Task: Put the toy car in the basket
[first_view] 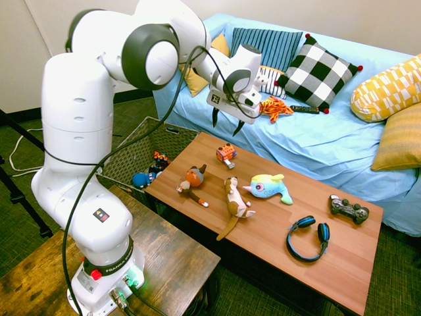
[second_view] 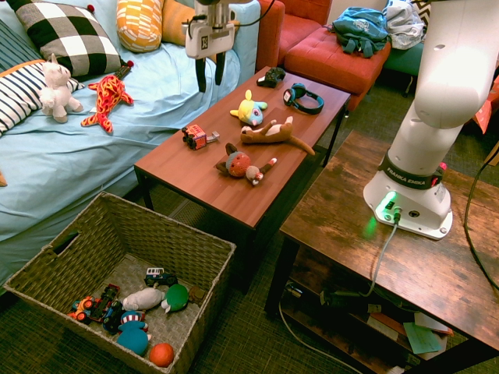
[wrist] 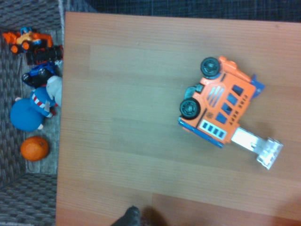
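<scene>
The tool (first_view: 225, 122) is hanging in the air with its two dark fingers spread apart and nothing between them, pointing almost straight down. It is hovering above the far edge of the worktop (first_view: 309, 263), over the spot where the toy car (first_view: 226, 155) is sitting.

The toy car is lying on its side on the worktop, wheels showing in the wrist view, untouched. So the task is only beginning: the grasp, the lift and the carry are all waiting to be done.

The basket (second_view: 195, 241) is standing on the floor just off the worktop's end nearest the toy car, already holding small toys and an orange ball.

A round-headed plush animal with pointed ears is lying near the toy car, towards the basket. A plush dog (first_view: 233, 199) and a pastel plush fish (first_view: 269, 186) are lying further along, apart from the toy car. Nothing appears to be blocking a straight descent.
</scene>
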